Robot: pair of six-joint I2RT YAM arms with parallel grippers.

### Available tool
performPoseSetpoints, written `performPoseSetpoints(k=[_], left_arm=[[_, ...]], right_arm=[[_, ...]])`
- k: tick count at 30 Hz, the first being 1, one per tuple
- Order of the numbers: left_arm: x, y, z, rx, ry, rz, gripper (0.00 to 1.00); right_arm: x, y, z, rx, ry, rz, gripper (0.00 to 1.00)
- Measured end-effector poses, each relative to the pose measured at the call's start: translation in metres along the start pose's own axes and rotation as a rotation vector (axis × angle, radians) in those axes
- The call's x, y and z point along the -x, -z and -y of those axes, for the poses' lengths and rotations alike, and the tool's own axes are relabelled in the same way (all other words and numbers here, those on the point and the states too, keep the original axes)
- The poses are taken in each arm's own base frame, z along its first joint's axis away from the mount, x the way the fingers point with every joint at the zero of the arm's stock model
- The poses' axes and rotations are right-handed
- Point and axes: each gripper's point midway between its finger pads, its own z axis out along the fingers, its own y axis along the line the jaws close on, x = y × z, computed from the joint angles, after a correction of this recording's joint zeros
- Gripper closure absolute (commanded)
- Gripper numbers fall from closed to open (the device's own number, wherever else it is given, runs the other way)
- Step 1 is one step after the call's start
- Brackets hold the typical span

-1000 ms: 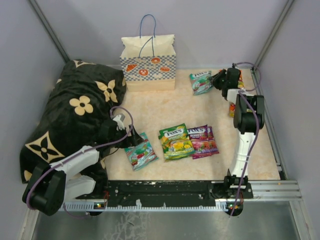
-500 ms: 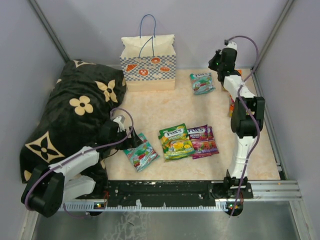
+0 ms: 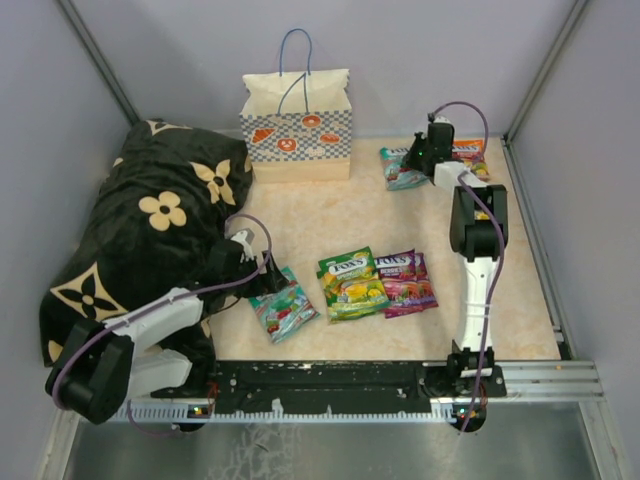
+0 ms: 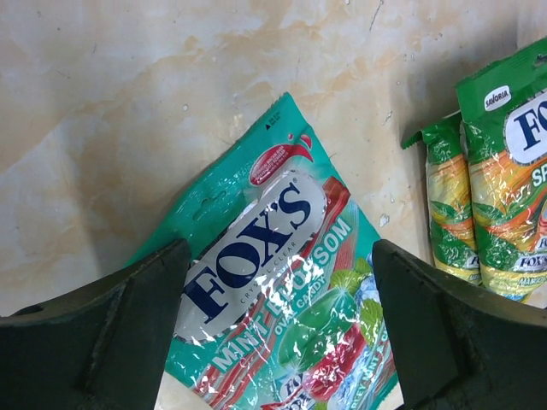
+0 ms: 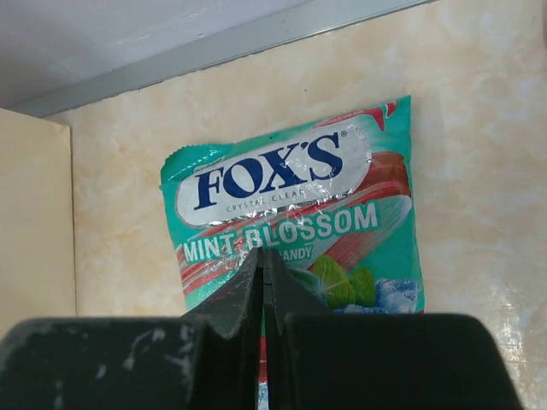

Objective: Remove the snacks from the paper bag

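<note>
The cream paper bag (image 3: 296, 125) with its checkered band stands upright at the back. Snack packets lie flat on the table, among them a teal one (image 3: 283, 305), a green one (image 3: 352, 283), a purple one (image 3: 405, 280) and a second teal one (image 3: 397, 167) at the back right. My left gripper (image 3: 268, 283) is open and low over the front teal packet (image 4: 282, 282), one finger (image 4: 102, 333) on each side of it. My right gripper (image 3: 415, 160) is shut and empty, its tip (image 5: 263, 265) just above the back teal packet (image 5: 291, 213).
A black flower-patterned cushion (image 3: 150, 230) fills the left side. An orange packet (image 3: 470, 152) lies by the back right corner post. Grey walls close in the back and sides. The bag's cream side (image 5: 34, 222) is to the left of my right gripper.
My right arm has swung from the orange packet at the right edge, down and leftward, and now points down over the back teal packet. My left gripper has hardly moved.
</note>
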Motion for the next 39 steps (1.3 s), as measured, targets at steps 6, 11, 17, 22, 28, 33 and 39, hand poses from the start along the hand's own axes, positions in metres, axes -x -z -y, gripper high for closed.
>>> performPoseSetpoints(k=[6, 11, 17, 22, 28, 33, 39], left_arm=[[0.011, -0.014, 0.0, 0.033, -0.028, -0.008, 0.04], [0.042, -0.044, 0.007, 0.064, -0.083, 0.01, 0.04], [0.078, -0.068, 0.009, 0.148, -0.158, 0.012, 0.01], [0.117, -0.035, 0.022, 0.178, -0.199, 0.096, 0.02], [0.107, 0.015, 0.014, 0.07, -0.042, 0.182, 0.08], [0.039, 0.021, -0.024, 0.132, 0.102, 0.075, 0.11], [0.015, 0.036, -0.023, 0.093, 0.226, 0.08, 0.12]], right_arm=[[0.003, 0.005, -0.005, 0.011, -0.007, -0.02, 0.45], [0.029, 0.038, -0.03, 0.058, -0.004, -0.016, 0.22], [0.08, 0.144, -0.103, 0.164, 0.073, 0.115, 0.18], [0.02, 0.257, -0.217, 0.34, 0.226, 0.187, 0.23], [-0.132, 0.312, -0.253, 0.501, 0.3, -0.051, 0.28], [-0.217, 0.323, -0.238, 0.523, 0.291, -0.289, 0.33], [-0.27, 0.333, -0.256, 0.622, 0.264, -0.482, 0.43]])
